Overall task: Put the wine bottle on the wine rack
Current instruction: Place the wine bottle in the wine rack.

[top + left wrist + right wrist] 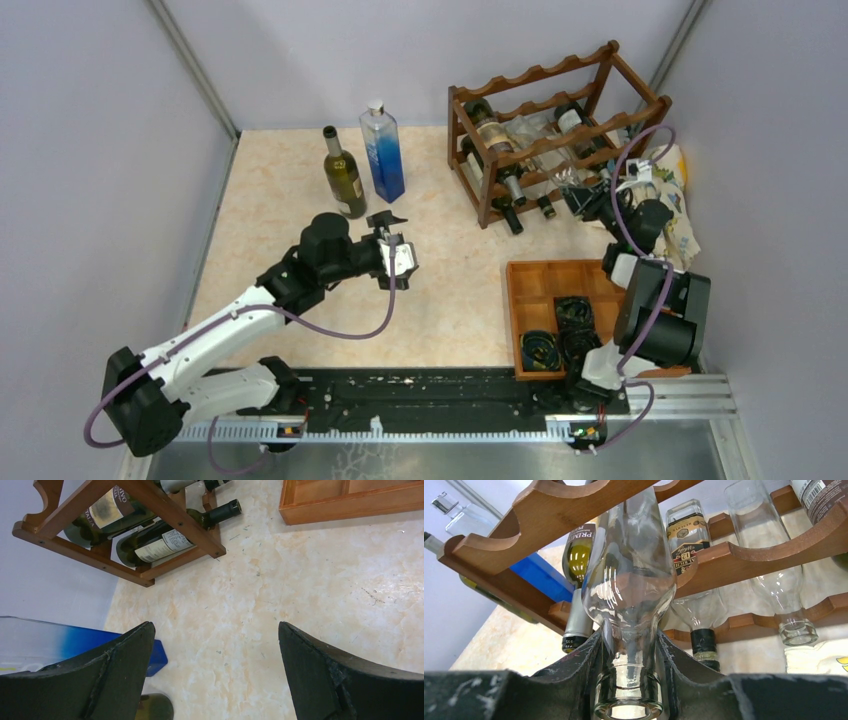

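Snugly, rough right jaws clasp a clear glass bottle [629,580].

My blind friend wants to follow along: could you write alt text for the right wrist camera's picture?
The right gripper is shut on the neck of a clear glass bottle whose body points into a wooden wine rack. Several other bottles lie in the rack, necks toward the camera, and a blue bottle shows behind it.
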Controlling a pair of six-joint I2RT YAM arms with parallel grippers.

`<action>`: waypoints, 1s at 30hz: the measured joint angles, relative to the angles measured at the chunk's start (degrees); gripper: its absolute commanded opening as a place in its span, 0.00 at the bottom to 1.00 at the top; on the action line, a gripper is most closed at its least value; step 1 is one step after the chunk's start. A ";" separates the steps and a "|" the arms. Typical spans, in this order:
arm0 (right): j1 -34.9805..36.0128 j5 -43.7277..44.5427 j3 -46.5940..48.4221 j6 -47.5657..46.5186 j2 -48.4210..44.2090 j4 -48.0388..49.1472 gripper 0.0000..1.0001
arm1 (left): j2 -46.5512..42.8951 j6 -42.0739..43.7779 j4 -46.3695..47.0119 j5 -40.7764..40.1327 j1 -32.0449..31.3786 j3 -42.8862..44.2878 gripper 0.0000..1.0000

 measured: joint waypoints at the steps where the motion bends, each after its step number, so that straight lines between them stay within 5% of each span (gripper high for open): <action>1: 0.24 0.42 0.00 0.09 0.63 0.83 0.00 | 0.09 0.02 0.02 0.00 0.00 0.00 0.99; 30: 4.37 8.94 2.12 2.10 12.87 14.58 0.00 | 1.44 1.01 -1.05 -0.17 0.00 0.00 0.99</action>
